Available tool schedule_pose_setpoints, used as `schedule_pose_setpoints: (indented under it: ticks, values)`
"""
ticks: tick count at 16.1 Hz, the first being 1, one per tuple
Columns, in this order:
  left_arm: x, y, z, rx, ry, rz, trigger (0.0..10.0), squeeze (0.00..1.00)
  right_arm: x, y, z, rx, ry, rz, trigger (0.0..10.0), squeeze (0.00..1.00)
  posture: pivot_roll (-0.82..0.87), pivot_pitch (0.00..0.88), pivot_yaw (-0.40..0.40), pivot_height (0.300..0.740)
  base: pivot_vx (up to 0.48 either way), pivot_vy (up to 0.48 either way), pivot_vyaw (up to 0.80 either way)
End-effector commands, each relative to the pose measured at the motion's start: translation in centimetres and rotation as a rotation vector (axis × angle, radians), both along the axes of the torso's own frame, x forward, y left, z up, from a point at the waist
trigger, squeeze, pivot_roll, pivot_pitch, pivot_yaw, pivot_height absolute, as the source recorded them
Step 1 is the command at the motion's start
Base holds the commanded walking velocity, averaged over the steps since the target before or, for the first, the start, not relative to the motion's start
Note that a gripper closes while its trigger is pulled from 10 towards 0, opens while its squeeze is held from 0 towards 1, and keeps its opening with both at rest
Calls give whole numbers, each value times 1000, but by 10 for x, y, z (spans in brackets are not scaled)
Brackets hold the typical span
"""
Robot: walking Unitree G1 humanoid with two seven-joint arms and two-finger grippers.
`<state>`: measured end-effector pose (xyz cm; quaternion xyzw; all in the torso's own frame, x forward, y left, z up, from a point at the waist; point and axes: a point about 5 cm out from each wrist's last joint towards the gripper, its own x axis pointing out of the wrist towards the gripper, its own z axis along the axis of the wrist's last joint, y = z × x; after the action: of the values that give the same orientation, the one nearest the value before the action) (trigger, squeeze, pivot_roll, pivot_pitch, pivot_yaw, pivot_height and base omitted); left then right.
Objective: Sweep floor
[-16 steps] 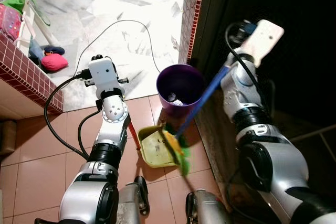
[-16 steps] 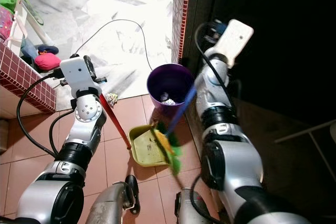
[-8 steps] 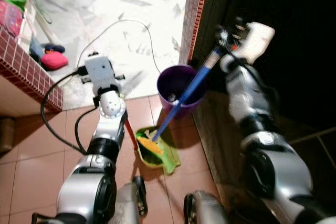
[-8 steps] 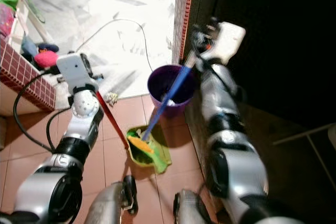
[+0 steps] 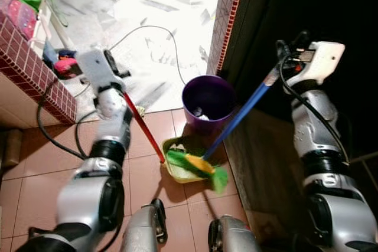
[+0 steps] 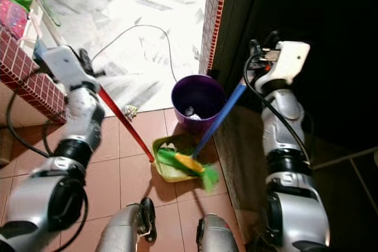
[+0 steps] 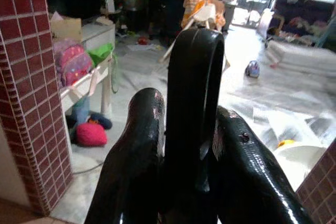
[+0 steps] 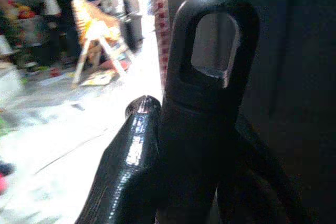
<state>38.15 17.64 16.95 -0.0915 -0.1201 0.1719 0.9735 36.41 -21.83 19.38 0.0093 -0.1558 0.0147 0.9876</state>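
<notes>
Broom [image 5: 204,163] swung back across dustpan [image 5: 180,166], right gripper [image 8: 194,145] clamped.

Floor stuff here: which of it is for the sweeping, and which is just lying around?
For the sweeping:
- broom, blue handle, held by the right gripper
- yellow-green dustpan, red handle, held by the left gripper
- purple bin, scraps inside

Lying about:
- black cable on the pale floor
- pink cushion
- pink bag on the white stool
</notes>
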Motion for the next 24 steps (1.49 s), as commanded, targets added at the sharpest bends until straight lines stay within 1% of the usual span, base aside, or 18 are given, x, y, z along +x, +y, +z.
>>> schedule_pose_setpoints:
  ticks: [1, 2, 3, 5, 7, 8, 10, 12, 14, 15, 16, 18, 19, 20, 21, 22, 23, 24]
  values:
    - [3, 19, 57, 13, -248, 47, 10000, 0, -8, -20, 1, -257, 11, -100, 10000, 0, -186, 4, 23, 740, 0, 0, 0]
    - [2, 24, 59, 13, -257, 45, 10000, 0, -11, -28, 5, -270, -7, -159, 10000, 0, -188, 0, 24, 740, 0, 0, 0]
    - [2, 27, 61, 17, -267, 42, 10000, 0, -13, -33, 9, -287, -26, -193, 10000, 0, -187, 0, 24, 740, 0, 0, 0]
    - [-1, 30, 61, 21, -289, 1, 10000, 0, -19, -43, 15, -351, -64, -271, 10000, 0, -177, 0, 16, 740, 0, 0, 0]
    - [-2, 32, 60, 21, -293, -5, 10000, 0, -20, -46, 13, -374, -62, -293, 10000, 0, -174, 0, 12, 740, 0, 0, 0]
    - [-4, 33, 57, 18, -292, -4, 10000, 0, -21, -49, 9, -372, -46, -306, 10000, 0, -171, 0, 11, 740, 0, 0, 0]
    - [-4, 31, 50, 27, -270, -13, 10000, 0, -20, -49, 5, -370, -32, -323, 10000, 0, -174, 0, 14, 740, 0, 0, 0]
    - [-3, 26, 45, 48, -238, -37, 10000, 0, -19, -45, 4, -374, -34, -322, 10000, 0, -174, 0, 21, 740, 0, 0, 0]
    - [-3, 20, 33, 96, -163, -66, 10000, 0, -18, -40, -6, -337, 10, -305, 10000, 0, -170, 0, 25, 740, 0, 0, 0]
    - [-4, 19, 25, 119, -119, -66, 10000, 0, -17, -35, -12, -312, 33, -286, 10000, 0, -163, 0, 29, 740, 0, 0, 0]
    - [-5, 19, 18, 119, -91, -68, 10000, 0, -17, -30, -18, -279, 51, -269, 10000, 0, -159, 0, 30, 740, 0, 0, 0]
    - [-12, 17, 4, 193, -39, -61, 10000, 0, -16, -13, -26, -243, 65, -222, 10000, 0, -152, 0, 32, 740, 0, 0, 0]
    - [-14, 16, 3, 216, -37, -63, 10000, 0, -16, -7, -29, -236, 69, -212, 10000, 0, -146, 0, 30, 740, 0, 0, 0]
    - [-15, 14, 3, 262, -34, -48, 10000, 0, -16, 0, -33, -236, 74, -205, 10000, 0, -139, 0, 28, 740, 0, 0, 0]
    - [-15, 13, 3, 293, -25, -33, 10000, 0, -15, 4, -34, -235, 74, -203, 10000, 0, -138, 0, 28, 740, 0, 0, 0]
    - [-15, 9, 4, 341, -26, -10, 10000, 0, -15, 10, -35, -216, 73, -198, 10000, 0, -137, 0, 30, 740, 0, 0, 0]
    - [-15, -2, 7, 370, -45, -26, 10000, 0, -15, 15, -35, -208, 72, -196, 10000, 0, -140, 0, 31, 740, 0, 0, 0]
    - [-14, -9, 8, 363, -47, -30, 10000, 0, -15, 17, -35, -209, 67, -195, 10000, 0, -141, 0, 31, 740, 0, 0, 0]
